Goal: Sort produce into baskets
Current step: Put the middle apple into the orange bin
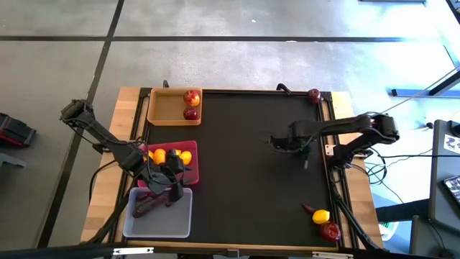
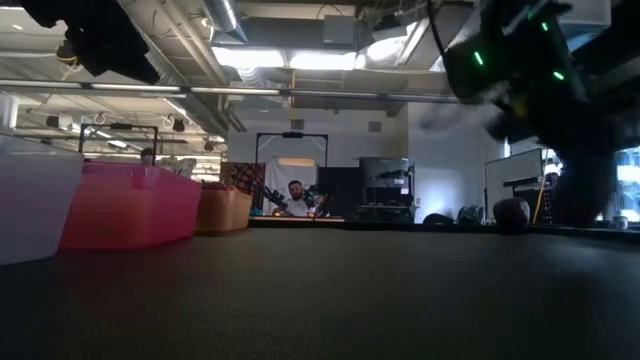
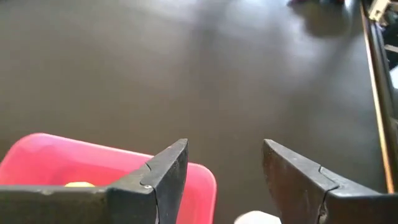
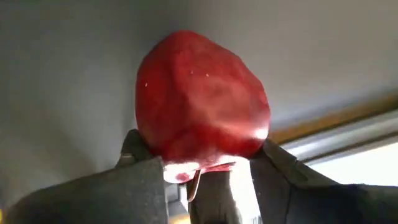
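A dark-red apple point(image 4: 199, 99) sits between the fingers of my right gripper point(image 1: 277, 142), which hangs over the middle right of the black mat. My left gripper point(image 3: 224, 180) is open and holds nothing; it hovers where the pink tray point(image 1: 188, 173) meets the white tray point(image 1: 183, 216). Several yellow and orange fruits lie in the pink tray and dark-purple roots point(image 1: 147, 205) in the white one. The tan tray point(image 1: 162, 108) at the far left holds two apples point(image 1: 191, 97). My right gripper pinches the apple by two opposite sides point(image 4: 149, 146) near its lower end, one finger point(image 4: 134, 183) on each side. Most of the apple stands out beyond the fingertips. The fingers point steeply down, and the apple shows no touch with the mat.
A lone apple point(image 1: 314, 94) lies at the far right corner of the mat. A lemon point(image 1: 321, 216) and another apple point(image 1: 330, 231) lie by the near right edge. The mat's middle point(image 1: 237, 180) is bare. A wooden border point(image 1: 345, 108) frames the mat.
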Action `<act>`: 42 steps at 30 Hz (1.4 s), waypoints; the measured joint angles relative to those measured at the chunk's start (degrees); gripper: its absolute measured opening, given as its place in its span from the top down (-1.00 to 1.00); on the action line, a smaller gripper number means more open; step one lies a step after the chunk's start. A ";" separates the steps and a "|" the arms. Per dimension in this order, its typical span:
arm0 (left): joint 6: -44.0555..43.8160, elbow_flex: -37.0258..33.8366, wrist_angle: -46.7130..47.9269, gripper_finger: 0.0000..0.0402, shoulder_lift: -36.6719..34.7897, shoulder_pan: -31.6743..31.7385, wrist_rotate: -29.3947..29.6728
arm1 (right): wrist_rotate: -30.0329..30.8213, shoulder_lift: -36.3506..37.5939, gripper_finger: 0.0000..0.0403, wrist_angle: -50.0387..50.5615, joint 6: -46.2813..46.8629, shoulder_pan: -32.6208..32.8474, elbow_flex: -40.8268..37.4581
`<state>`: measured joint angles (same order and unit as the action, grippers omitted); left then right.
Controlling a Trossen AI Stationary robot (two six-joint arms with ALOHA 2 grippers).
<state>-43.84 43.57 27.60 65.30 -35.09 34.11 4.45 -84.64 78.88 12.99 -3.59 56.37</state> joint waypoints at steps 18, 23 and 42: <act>18.28 -0.02 -17.31 -0.71 3.84 9.03 4.30 | 1.52 1.55 0.36 -47.33 -3.03 9.32 5.58; 23.06 -0.02 -26.26 -0.70 7.68 13.07 2.10 | 1.52 0.20 0.36 -55.96 -4.12 10.15 5.65; 29.14 1.11 -40.67 -0.67 16.16 21.73 -13.89 | -2.17 -4.47 0.36 -73.12 -9.04 10.75 5.58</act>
<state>-14.70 44.69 -13.07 81.46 -13.37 20.22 2.28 -89.10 5.76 3.95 7.16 61.95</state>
